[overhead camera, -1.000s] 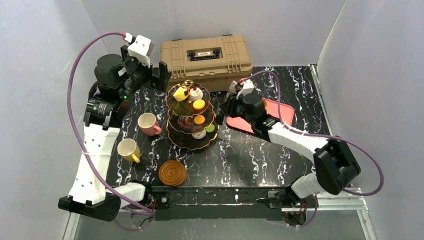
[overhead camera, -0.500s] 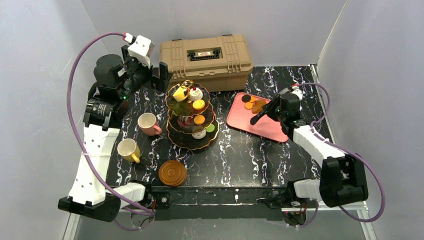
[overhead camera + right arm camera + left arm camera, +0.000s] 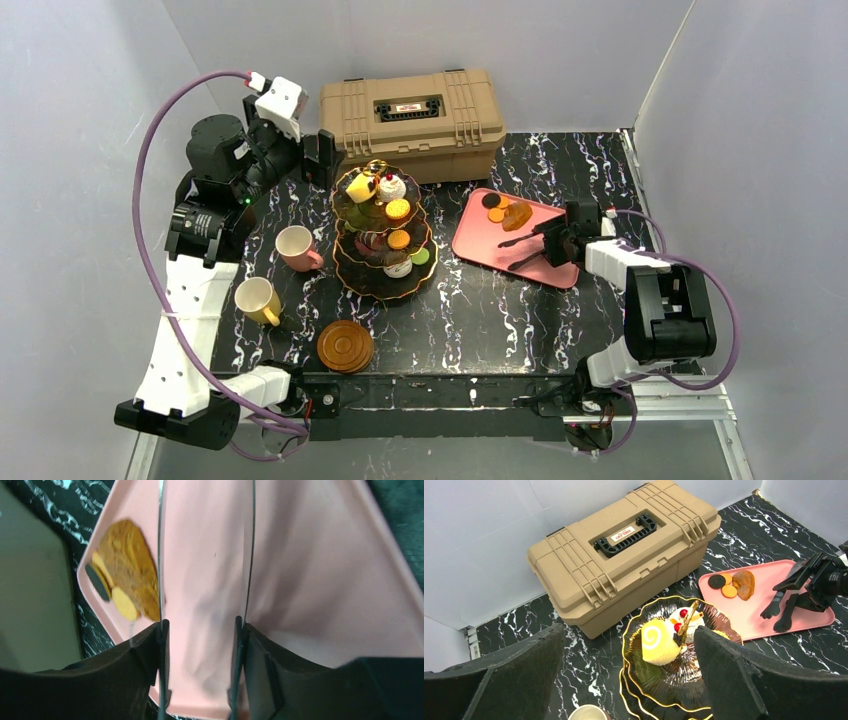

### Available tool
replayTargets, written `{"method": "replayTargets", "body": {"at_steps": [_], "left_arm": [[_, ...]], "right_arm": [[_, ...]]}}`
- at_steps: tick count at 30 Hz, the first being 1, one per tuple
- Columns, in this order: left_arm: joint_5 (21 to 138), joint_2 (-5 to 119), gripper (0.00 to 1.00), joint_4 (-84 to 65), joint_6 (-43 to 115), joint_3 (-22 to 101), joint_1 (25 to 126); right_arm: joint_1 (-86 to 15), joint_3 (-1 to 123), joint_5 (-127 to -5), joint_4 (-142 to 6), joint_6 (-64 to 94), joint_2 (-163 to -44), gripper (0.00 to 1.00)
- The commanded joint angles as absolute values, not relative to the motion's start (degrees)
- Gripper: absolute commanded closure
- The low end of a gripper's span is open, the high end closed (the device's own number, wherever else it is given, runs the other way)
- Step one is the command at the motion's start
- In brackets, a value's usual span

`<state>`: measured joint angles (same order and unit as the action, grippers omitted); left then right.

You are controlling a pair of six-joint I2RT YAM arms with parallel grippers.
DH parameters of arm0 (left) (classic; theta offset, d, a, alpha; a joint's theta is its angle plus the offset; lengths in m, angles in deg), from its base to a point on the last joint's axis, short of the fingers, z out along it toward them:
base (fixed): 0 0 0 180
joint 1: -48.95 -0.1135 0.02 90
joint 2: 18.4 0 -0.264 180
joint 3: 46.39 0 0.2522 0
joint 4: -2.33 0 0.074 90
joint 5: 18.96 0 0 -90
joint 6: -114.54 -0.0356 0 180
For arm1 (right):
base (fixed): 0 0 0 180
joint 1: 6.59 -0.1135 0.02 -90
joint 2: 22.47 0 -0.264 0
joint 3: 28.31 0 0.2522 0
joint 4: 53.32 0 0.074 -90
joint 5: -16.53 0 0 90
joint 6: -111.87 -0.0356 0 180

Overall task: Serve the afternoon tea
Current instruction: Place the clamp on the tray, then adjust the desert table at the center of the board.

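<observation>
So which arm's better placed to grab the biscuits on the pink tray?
Right: the right tool hovers open over the pink rectangular tray, near the round orange and brown biscuits; the left tool sits by the tan plastic toolbox.

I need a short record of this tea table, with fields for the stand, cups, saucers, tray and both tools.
stand: three tiers, mid-table, pastries on it
cups: pink cup and yellow cup, left of the stand
saucers: brown, in front of the stand
tray: pink tray right of the stand, cookies at its far corner
left tool: open, empty, raised beside the toolbox
right tool: open, empty, over the pink tray
</observation>
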<state>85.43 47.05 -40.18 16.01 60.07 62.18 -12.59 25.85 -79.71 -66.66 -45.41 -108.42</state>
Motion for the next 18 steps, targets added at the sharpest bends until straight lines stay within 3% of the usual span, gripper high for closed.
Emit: {"method": "replayTargets", "body": {"at_steps": [1,5,13,18], "left_arm": [[87.75,45.18,0.01,-40.75,15.64,59.01,61.82],[87.36,44.9,0.01,-40.55,15.66,58.61,61.87],[86.55,44.66,0.01,-39.99,15.21,58.07,61.87],[86.66,44.51,0.01,-39.99,15.18,57.85,61.85]], "right_arm": [[-11.33,26.93,-80.89,-66.99,-53.72,-110.6,0.29],[-11.08,28.1,-81.93,-69.46,-54.29,-111.58,0.14],[-11.15,32.88,-83.39,-74.97,-49.75,-109.05,0.07],[-11.52,35.62,-86.43,-78.45,-43.07,-101.61,0.04]]}}
